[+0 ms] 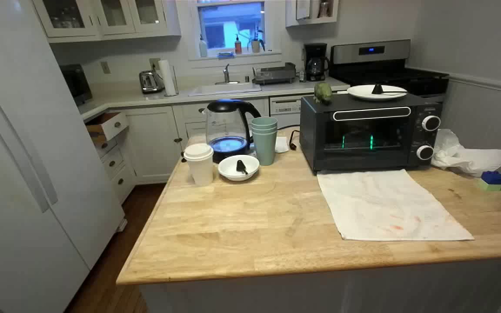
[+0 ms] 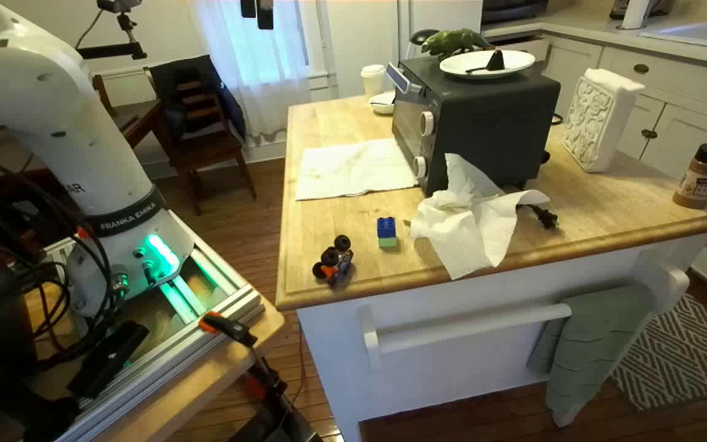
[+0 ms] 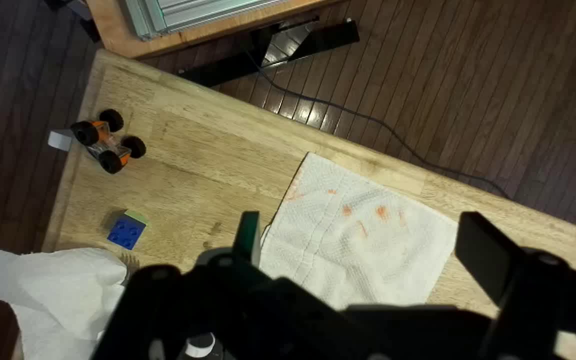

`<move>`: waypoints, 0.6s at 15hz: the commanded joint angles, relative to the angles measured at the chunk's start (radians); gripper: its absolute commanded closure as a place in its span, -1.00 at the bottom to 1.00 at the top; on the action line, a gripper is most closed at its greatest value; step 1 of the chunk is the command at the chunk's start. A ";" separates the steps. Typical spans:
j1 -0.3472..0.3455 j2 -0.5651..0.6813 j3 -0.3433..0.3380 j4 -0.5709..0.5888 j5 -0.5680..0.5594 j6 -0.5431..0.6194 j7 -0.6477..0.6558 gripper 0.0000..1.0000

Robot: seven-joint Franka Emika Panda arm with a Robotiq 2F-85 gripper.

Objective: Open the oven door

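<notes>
The oven door (image 1: pixel 365 132) is a dark glass panel, shut upright on the front of the black toaster oven (image 2: pixel 488 129). Its bar handle (image 1: pixel 372 114) runs along the top of the door and shows edge-on in an exterior view (image 2: pixel 404 78). My gripper (image 3: pixel 360 232) is open and empty in the wrist view, its fingers wide apart above the white cloth (image 3: pixel 363 235) in front of the oven. Its dark fingertips show at the top edge of an exterior view (image 2: pixel 257 13), higher than the handle and apart from it. In the wrist view the door is hidden; only a knob (image 3: pixel 200 346) shows.
A white plate (image 1: pixel 359 92) and a green dinosaur toy (image 1: pixel 322 93) sit on the oven. Crumpled paper (image 2: pixel 467 227), a blue-green block (image 2: pixel 386 232) and a toy car (image 2: pixel 334 261) lie beside it. A kettle (image 1: pixel 228 126), green cups (image 1: pixel 265 143) and bowl (image 1: pixel 228 173) stand opposite.
</notes>
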State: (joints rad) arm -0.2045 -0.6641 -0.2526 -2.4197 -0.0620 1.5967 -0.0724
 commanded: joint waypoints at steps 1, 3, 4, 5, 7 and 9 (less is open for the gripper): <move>-0.007 0.002 0.005 0.002 0.003 -0.001 -0.004 -1.00; -0.007 0.002 0.005 0.002 0.003 -0.001 -0.004 -1.00; -0.007 0.002 0.005 0.002 0.003 -0.001 -0.004 -1.00; -0.007 0.002 0.005 0.002 0.003 -0.001 -0.004 -1.00; 0.011 0.046 0.011 0.020 -0.023 0.049 -0.038 -1.00; 0.039 0.118 0.046 0.055 -0.076 0.105 -0.071 -1.00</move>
State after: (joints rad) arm -0.1986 -0.6486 -0.2450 -2.4184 -0.0762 1.6388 -0.0964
